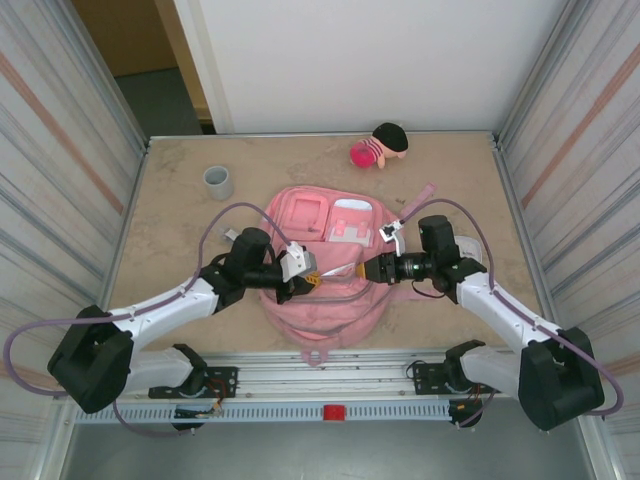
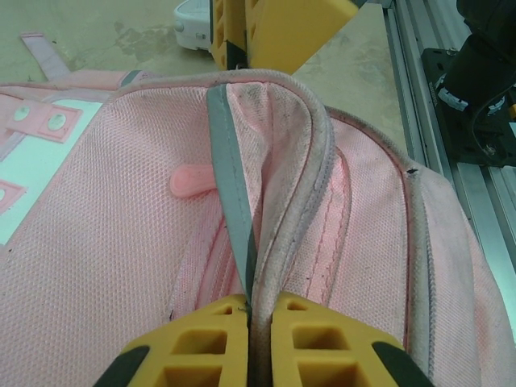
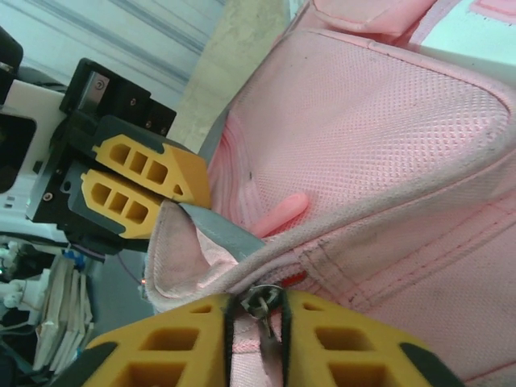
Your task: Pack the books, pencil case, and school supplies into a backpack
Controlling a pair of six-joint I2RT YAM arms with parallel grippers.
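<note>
The pink backpack point(image 1: 320, 300) lies flat in the middle of the surface point(image 1: 180, 230), carry loop toward the arms' bases, with both arms reaching in over its near half. The left claw point(image 2: 258, 310) is clamped tight on a raised fold of the bag's fabric, pinching the grey edging point(image 2: 230, 185) that runs up the seam. Facing it, the right claw point(image 3: 260, 318) has its yellow fingers drawn in around a small metal zipper pull point(image 3: 262, 302) on the same ridge of fabric. The two claws sit near each other, tips pointing inward. A pink tab point(image 3: 282, 214) pokes out just beside the seam. At the far edge sit a plush doll point(image 1: 378, 146) and a grey cup point(image 1: 218, 182).
</note>
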